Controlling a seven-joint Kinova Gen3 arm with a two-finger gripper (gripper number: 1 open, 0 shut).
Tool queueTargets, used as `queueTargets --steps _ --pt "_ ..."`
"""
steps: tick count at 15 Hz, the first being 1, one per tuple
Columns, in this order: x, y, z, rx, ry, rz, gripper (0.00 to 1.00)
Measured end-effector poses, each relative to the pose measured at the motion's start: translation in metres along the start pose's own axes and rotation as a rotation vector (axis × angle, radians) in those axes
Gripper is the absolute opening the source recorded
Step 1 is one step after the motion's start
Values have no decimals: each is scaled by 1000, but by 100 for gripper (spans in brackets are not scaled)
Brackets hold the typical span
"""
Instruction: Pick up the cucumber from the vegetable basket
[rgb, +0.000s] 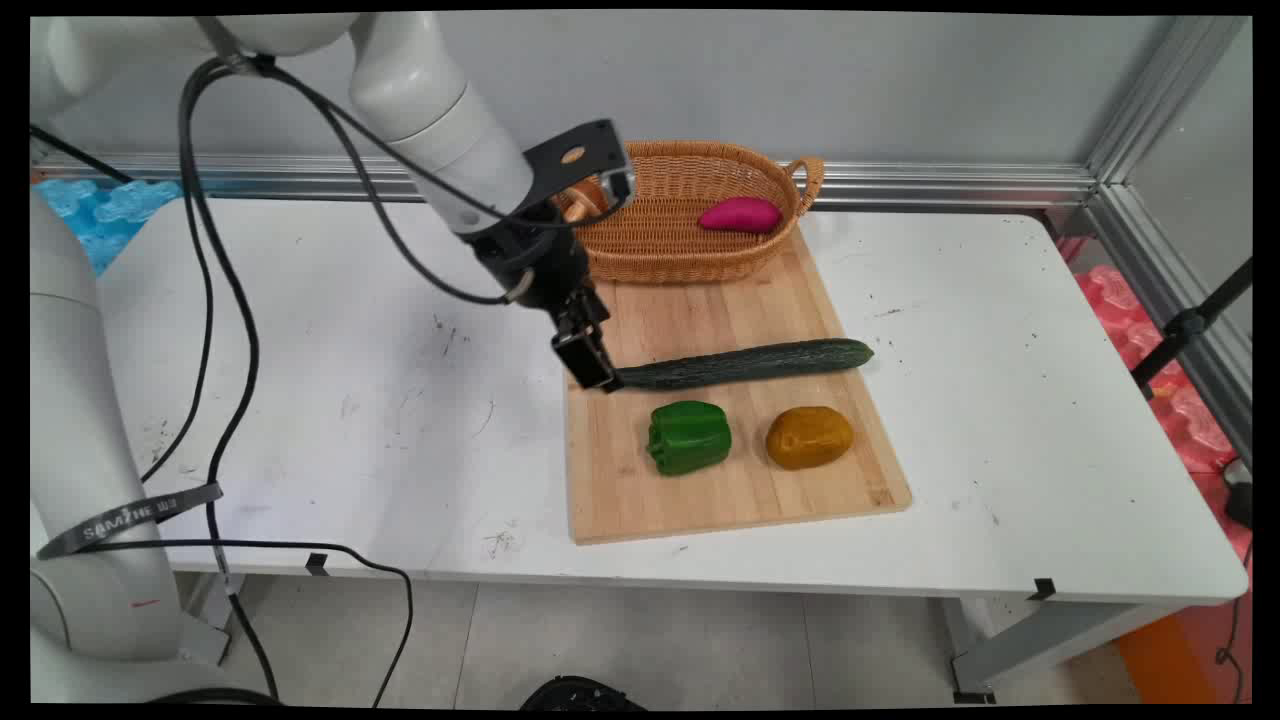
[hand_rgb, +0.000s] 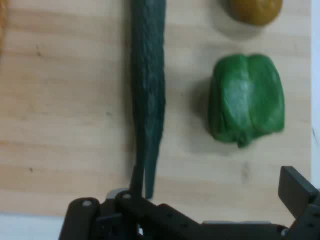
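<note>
Hand (rgb: 592, 372) tilts down at the cucumber's (rgb: 745, 363) left end.

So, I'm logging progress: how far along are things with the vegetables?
Looks done: the purple sweet potato lies in the basket. In hand: the gripper, open, is still well above the cucumber tip, which is not lifted. Remaining: the green pepper and potato sit on the cutting board.
</note>
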Motion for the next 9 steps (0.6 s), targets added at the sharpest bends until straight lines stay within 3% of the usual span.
queueTargets --steps 9 --pt "62 -22 29 45 126 2 100"
